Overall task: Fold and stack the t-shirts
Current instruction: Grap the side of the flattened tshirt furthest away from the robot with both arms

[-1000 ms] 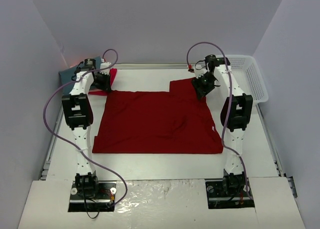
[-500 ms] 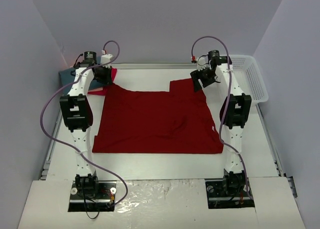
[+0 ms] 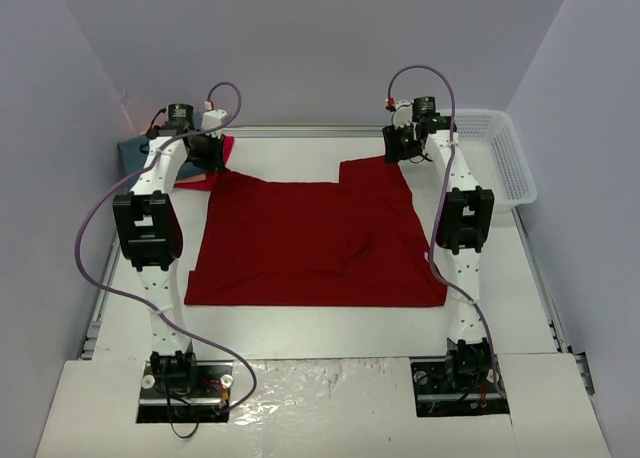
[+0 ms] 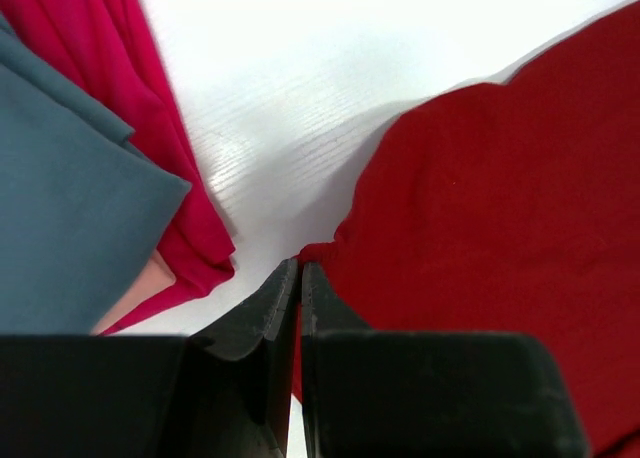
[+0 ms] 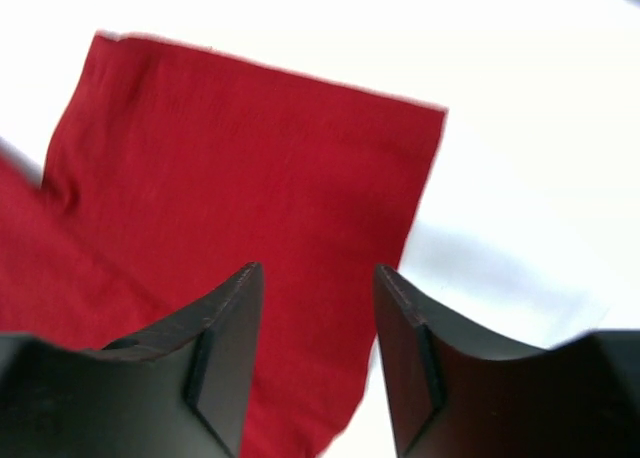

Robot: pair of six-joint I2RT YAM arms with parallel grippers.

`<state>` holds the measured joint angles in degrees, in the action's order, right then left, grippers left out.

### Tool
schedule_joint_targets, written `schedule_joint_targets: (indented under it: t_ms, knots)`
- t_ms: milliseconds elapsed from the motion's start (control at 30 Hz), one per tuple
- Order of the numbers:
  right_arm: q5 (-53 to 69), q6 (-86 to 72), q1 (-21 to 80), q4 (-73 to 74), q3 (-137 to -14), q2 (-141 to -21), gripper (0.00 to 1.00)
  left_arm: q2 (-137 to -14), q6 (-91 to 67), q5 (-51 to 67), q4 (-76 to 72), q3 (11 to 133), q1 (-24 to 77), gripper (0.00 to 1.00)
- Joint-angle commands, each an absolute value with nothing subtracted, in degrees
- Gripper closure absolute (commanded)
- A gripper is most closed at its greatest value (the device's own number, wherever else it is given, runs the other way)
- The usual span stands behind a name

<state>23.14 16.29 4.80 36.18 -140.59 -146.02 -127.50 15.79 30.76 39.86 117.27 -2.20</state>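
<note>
A deep red t-shirt (image 3: 315, 238) lies spread flat mid-table. My left gripper (image 3: 208, 154) is at its back left corner, shut on the tip of the left sleeve (image 4: 330, 253), and red cloth shows between the fingers (image 4: 275, 303). A slate-teal t-shirt (image 4: 70, 198) and a pinkish-red t-shirt (image 4: 150, 108) lie folded just left of it. My right gripper (image 5: 315, 273) hangs open above the right sleeve (image 5: 250, 198), near that sleeve's outer edge, with nothing between its jaws.
A white mesh basket (image 3: 500, 153) stands at the back right beside the right arm. The teal t-shirt (image 3: 130, 150) sits against the left wall at the back. Purple cables loop over both arms.
The left gripper has moved back and drawn the left sleeve out with it. The right gripper has risen off the right sleeve and shifted toward the back, its jaws apart.
</note>
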Motion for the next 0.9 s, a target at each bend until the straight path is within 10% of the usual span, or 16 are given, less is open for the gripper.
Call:
schedule_joint_targets:
  t_ms: [0,867]
  knots:
    - [20.49,10.82,4.39,30.16,-143.35,-147.83,0.58,-121.38,15.47,30.32,37.79,117.42,-1.76,0.98]
    - [17.13,3.87,2.90,22.41,-150.82,-159.52,0.57,-121.29,17.49,28.30,38.41,116.63,-1.76,0.98]
